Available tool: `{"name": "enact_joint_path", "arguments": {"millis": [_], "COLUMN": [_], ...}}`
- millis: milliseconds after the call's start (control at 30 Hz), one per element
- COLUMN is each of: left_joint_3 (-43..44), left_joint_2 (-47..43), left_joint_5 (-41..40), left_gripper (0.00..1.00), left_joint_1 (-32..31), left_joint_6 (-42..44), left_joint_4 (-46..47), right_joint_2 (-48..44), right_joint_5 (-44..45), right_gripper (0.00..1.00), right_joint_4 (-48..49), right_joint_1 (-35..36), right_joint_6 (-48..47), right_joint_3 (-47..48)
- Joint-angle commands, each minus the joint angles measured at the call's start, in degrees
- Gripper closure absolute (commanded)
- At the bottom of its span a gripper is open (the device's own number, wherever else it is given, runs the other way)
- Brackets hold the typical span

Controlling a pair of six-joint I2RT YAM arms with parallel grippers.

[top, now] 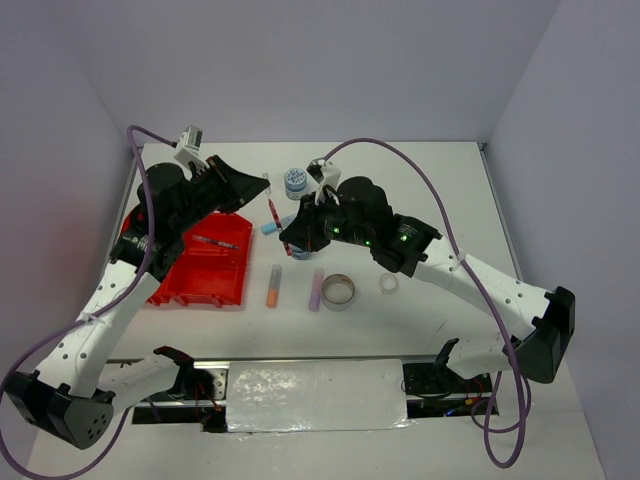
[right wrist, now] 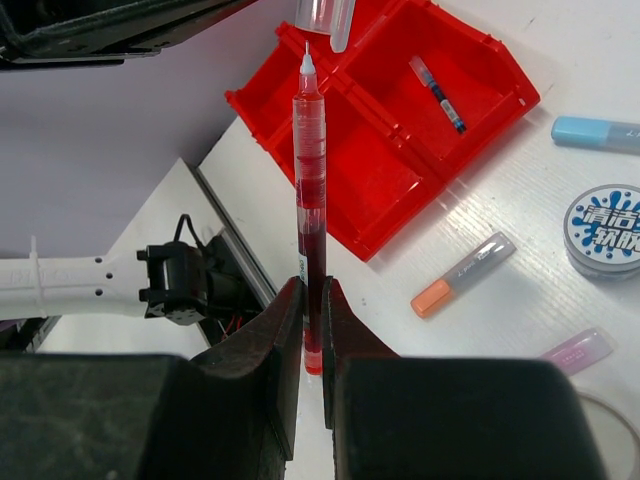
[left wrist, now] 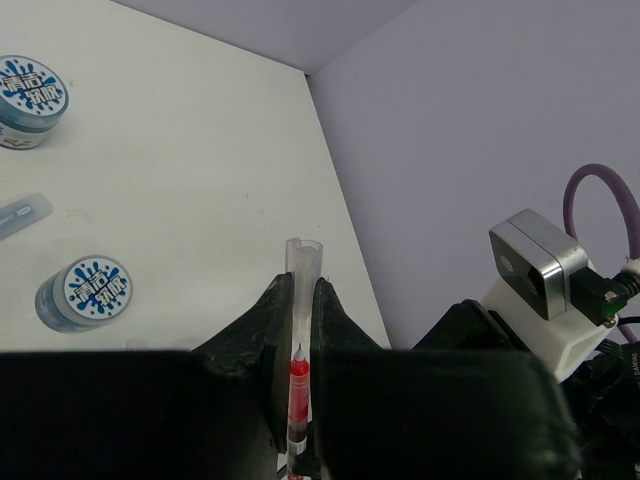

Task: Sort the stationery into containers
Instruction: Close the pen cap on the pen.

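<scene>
My left gripper (left wrist: 302,285) is shut on a clear pen cap (left wrist: 304,262) and holds it in the air. My right gripper (right wrist: 312,285) is shut on the lower end of the red pen (right wrist: 310,170). The pen's tip is at the mouth of the cap (right wrist: 325,18). In the top view the red pen (top: 272,212) spans between the left gripper (top: 262,183) and the right gripper (top: 288,240), to the right of the red tray (top: 205,280). The teal pen (top: 218,242) lies in a far compartment and also shows in the right wrist view (right wrist: 437,80).
On the table lie a light-blue stick (top: 270,228), an orange stick (top: 273,285), a lilac stick (top: 316,290), a grey tape ring (top: 338,292) and a clear tape ring (top: 389,284). One blue-patterned tub (top: 295,181) stands at the back; two tubs (left wrist: 88,292) show in the left wrist view.
</scene>
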Motion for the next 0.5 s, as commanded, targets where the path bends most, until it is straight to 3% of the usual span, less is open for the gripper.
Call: {"name": "enact_joint_path", "arguments": {"millis": [0, 467], "left_joint_3": [1.92, -0.28], "left_joint_2": [0.26, -0.53], "left_joint_5": [-0.42, 0.54], "left_gripper": [1.00, 1.00], "left_joint_1": [0.72, 0.80], "left_joint_6": [1.05, -0.18], "left_joint_4": [2.62, 3.85], "right_joint_2": [-1.43, -1.87], "right_joint_5": [-0.62, -0.35], "right_gripper": [1.00, 1.00], "right_joint_4": [1.11, 0.77], "right_joint_1": [0.02, 0.02], "right_joint_6": [-0.22, -0.13], "right_joint_3": [0.05, 0.57]}}
